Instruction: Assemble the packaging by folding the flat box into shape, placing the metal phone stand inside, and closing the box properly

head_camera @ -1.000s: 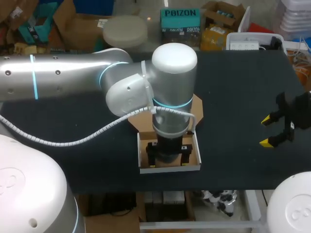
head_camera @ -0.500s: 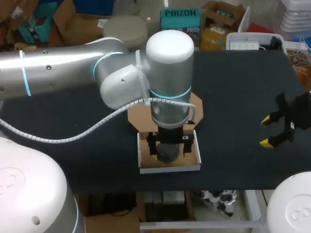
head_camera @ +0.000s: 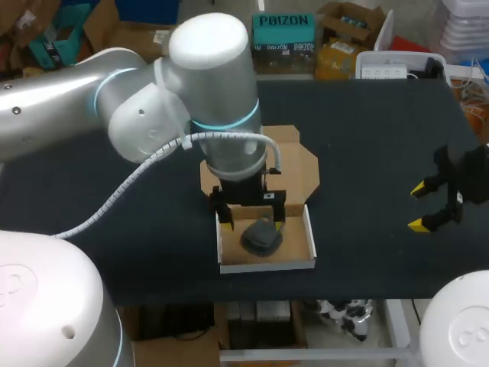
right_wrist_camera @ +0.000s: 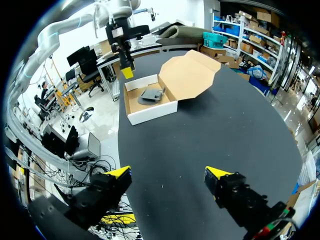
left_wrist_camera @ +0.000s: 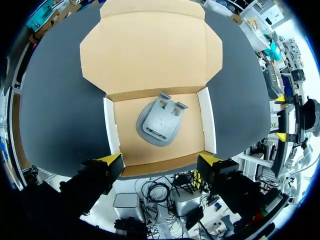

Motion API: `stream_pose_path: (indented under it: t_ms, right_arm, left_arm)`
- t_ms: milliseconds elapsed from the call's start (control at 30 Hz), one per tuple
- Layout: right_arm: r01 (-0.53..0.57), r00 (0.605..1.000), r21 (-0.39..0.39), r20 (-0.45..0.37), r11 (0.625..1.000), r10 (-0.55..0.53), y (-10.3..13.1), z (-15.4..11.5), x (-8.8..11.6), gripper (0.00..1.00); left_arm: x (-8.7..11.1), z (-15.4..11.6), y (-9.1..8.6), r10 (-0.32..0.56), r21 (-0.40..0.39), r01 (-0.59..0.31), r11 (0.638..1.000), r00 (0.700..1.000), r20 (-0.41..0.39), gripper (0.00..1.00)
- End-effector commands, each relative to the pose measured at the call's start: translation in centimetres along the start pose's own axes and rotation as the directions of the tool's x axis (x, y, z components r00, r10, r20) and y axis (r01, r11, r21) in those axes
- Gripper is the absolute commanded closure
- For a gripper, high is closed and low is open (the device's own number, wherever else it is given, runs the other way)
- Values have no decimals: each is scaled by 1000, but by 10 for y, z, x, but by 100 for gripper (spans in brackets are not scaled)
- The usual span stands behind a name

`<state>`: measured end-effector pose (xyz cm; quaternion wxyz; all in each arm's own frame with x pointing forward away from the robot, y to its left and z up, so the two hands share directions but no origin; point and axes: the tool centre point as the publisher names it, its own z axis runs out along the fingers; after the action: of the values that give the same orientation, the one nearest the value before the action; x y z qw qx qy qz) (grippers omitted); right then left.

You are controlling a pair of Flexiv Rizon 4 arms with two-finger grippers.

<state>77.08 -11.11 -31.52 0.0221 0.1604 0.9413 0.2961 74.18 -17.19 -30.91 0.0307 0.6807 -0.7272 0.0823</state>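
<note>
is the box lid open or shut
Open. The lid lies spread flat on the table behind the box, and the phone stand shows inside.

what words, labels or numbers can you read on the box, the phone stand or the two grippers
Cardboard box: no print shows on the open lid, the inner floor or the white walls.
Metal phone stand: a few faint marks on its grey face, too small to read.
Left gripper: no text shows on its yellow tips.
Right gripper: no text shows on its yellow tips.
So there is no readable text here.
</note>
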Motion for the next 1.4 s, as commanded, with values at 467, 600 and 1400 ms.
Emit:
stream_pose_path:
  t_ms: [467, 600, 1400]
  right_arm:
    - [1, 1000, -3, -3, 1000, -1, 0, -1, 0, 0]
    - [1, 1000, -3, -3, 1000, -1, 0, -1, 0, 0]
    - [1, 1000, -3, -3, 1000, -1, 0, -1, 0, 0]
  left_arm:
    - [-36, -38, -9, 139, 10, -139, 990, 977, -164, 0]
    - [-36, -38, -9, 139, 10, -139, 990, 977, -164, 0]
    - [-83, -57, -58, 315, 107, -297, 949, 875, -366, 0]
